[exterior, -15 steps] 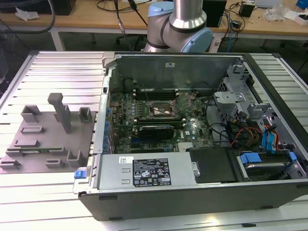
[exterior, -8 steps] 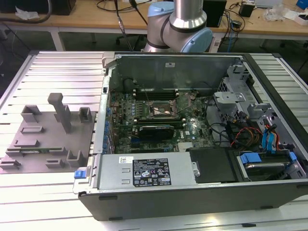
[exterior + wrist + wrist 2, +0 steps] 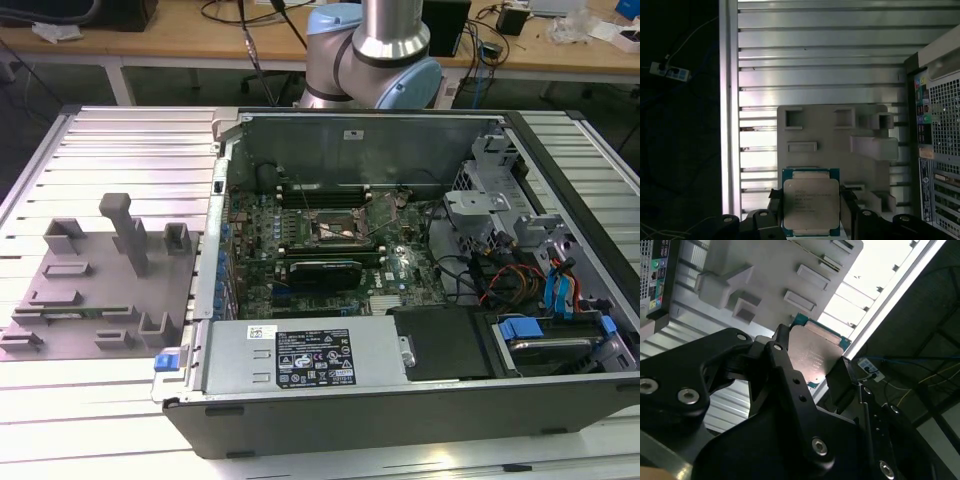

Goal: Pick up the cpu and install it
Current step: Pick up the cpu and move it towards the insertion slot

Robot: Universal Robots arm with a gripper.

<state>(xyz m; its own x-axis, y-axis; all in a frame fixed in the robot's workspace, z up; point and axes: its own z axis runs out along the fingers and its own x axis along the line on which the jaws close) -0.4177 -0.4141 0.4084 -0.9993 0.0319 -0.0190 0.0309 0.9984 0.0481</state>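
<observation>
The cpu (image 3: 810,207) is held in the gripper (image 3: 810,200), whose two dark fingers (image 3: 774,202) are closed to the chip's width and pressed against two opposite edges. The silvery metal top of the cpu is turned towards the cameras in both wrist views, with a thin blue-green rim seen around it. In the first wrist view the chip is seen in front of one edge of the grey fixture plate (image 3: 830,130), raised clear of it. In the second wrist view the same grip is seen at an angle, with the cpu (image 3: 815,355) clamped between the fingers (image 3: 840,380). In the exterior view the fixture plate (image 3: 90,290) is laid on the slatted table (image 3: 100,410), and the open computer case (image 3: 300,140) is placed just beside the plate, on the exterior view's right of it
</observation>
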